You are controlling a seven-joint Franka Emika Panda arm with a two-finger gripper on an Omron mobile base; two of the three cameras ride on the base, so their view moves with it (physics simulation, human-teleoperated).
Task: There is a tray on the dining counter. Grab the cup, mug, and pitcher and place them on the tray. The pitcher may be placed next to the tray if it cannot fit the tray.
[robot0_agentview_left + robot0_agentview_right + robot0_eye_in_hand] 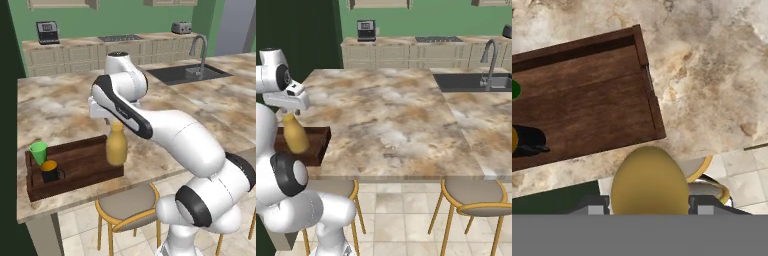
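My gripper point(114, 123) is shut on the neck of the yellow-orange pitcher point(116, 145), which hangs upright at the right end of the dark wooden tray point(80, 162) on the dining counter point(200, 110). I cannot tell whether its base touches anything. The green cup point(38, 151) and the black mug point(50, 171) stand inside the tray at its left end. In the hand view the pitcher point(649, 182) bulges between my fingertips point(594, 206), just off the tray's point(587, 105) near right corner. The right base view shows the pitcher point(295, 134) under the gripper point(290, 113).
A sink with faucet point(199, 55) is set into the counter at the far right. Round stools point(127, 205) stand below the counter's front edge point(471, 192). The back counter carries a coffee machine point(47, 32) and a toaster point(181, 27).
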